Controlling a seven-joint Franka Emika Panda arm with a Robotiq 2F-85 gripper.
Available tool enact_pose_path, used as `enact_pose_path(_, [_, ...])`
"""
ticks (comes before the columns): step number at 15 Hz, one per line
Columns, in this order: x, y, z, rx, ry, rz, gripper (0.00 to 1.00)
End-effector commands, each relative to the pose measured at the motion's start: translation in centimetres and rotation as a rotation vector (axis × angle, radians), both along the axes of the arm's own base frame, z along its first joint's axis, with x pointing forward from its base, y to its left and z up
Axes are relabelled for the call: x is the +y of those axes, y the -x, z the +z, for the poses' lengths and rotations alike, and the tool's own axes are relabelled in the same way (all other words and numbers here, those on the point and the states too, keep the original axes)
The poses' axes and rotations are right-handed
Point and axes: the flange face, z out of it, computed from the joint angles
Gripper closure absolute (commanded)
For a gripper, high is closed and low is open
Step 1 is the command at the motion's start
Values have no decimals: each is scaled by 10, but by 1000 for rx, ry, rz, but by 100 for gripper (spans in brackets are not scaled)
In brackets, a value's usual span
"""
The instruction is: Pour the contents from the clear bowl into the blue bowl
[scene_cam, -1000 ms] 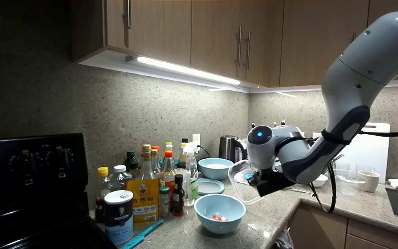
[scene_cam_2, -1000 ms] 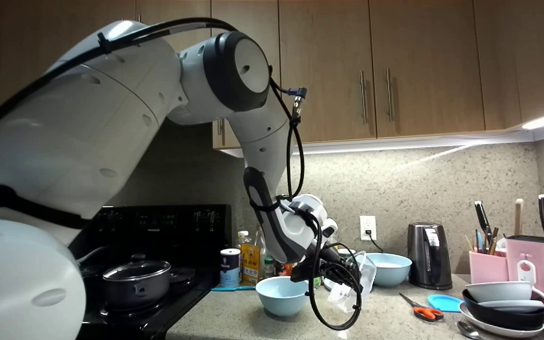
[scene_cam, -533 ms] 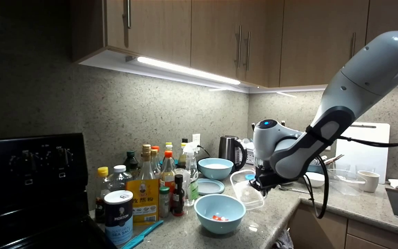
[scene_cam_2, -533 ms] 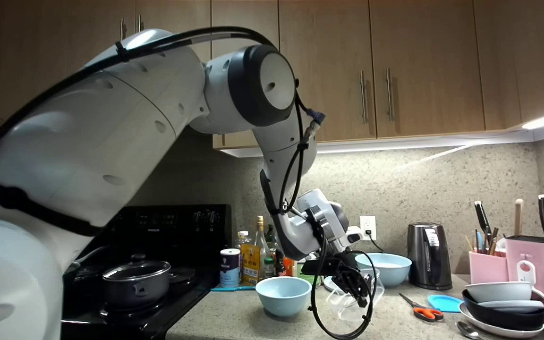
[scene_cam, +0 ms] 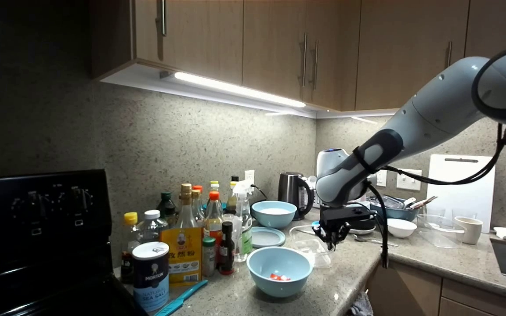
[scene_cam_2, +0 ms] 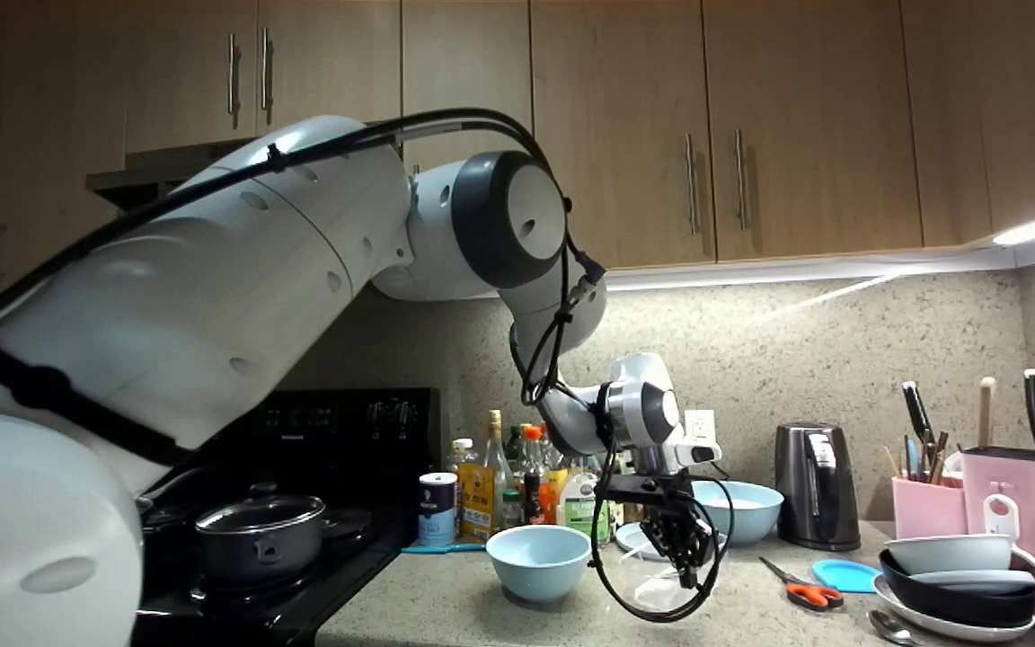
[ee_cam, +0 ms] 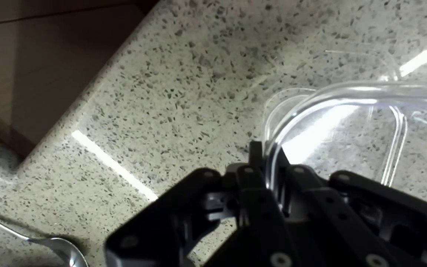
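The clear bowl is a see-through tub with rounded corners; its rim (ee_cam: pixel 361 97) fills the right of the wrist view. It also shows in both exterior views (scene_cam: pixel 313 251) (scene_cam_2: pixel 661 589), roughly level and low over the counter. I cannot tell if it touches. No contents show in it. My gripper (ee_cam: pixel 269 155) is shut on its rim, pointing down (scene_cam: pixel 332 246) (scene_cam_2: pixel 690 577). The blue bowl (scene_cam: pixel 275 287) stands upright on the counter beside the clear bowl, also in an exterior view (scene_cam_2: pixel 538 572). Red and white pieces (scene_cam: pixel 280 277) lie in its bottom.
Another light-blue bowl (scene_cam: pixel 275 216) stands at the back by the kettle (scene_cam: pixel 291 193), with a pale blue round plate (scene_cam: pixel 266 237) in front. Several bottles and a spray bottle (scene_cam: pixel 243 224) line the wall. Scissors (scene_cam_2: pixel 809 595) and a spoon (ee_cam: pixel 65 249) lie on the counter near its edge.
The gripper has rotated to point downward, bringing the clear bowl from tipped on its side to roughly level and lower. The arm has lowered. The blue bowl has not moved.
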Motion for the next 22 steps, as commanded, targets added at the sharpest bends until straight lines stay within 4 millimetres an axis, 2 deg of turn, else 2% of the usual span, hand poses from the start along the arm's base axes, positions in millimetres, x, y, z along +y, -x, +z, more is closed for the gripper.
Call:
enact_pose_path(1, [0, -10, -28, 98, -3, -1, 68])
enact_pose_path(3, [-1, -13, -32, 121, 12, -16, 61])
enact_pose_path(6, [1, -13, -50, 152, 51, -25, 42])
enact_pose_path(7, [6, -14, -48, 143, 84, -23, 35])
enact_pose_path(10, [25, -14, -28, 82, 203, 20, 16])
enact_pose_path(12, [49, -12, -4, 17, 299, 68, 3])
enact_pose_path(18, [122, 7, 67, -247, 554, 66, 0])
enact_pose_path(20, [135, 18, 82, -328, 645, 14, 0])
enact_pose_path(21, [133, -5, 73, -279, 604, 50, 0])
enact_pose_path(22, [139, 1, 80, -312, 630, 34, 0])
